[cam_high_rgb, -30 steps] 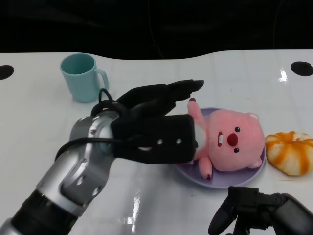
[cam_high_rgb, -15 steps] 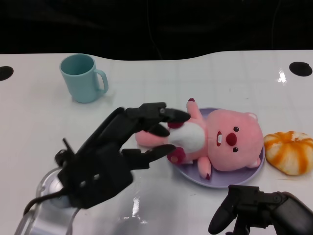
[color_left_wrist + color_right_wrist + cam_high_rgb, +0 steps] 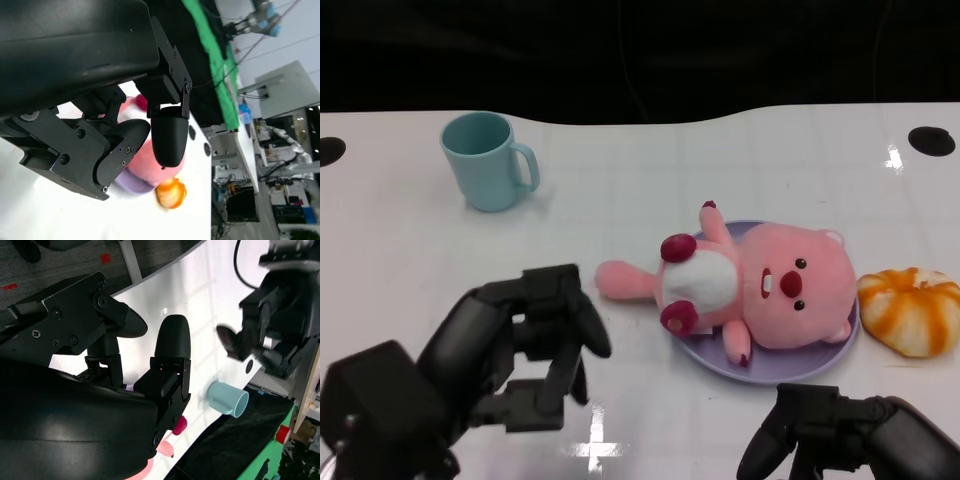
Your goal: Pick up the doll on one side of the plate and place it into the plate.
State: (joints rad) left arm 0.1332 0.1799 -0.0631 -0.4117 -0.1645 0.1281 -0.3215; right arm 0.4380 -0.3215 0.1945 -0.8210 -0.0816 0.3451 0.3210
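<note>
The pink doll lies across the purple plate at centre right of the head view, head and body on the plate, one limb and its tail end reaching left over the rim onto the white table. Its long axis runs left to right. The left hand sits at lower left, down and left of the doll and apart from it, fingers curled in and holding nothing. The right hand rests at the lower right edge, just below the plate, empty, fingers loosely bent and apart. Judged from this, the doll is placed and little remains to do. A teal mug stands upper left; an orange pumpkin-like toy sits just right of the plate.
</note>
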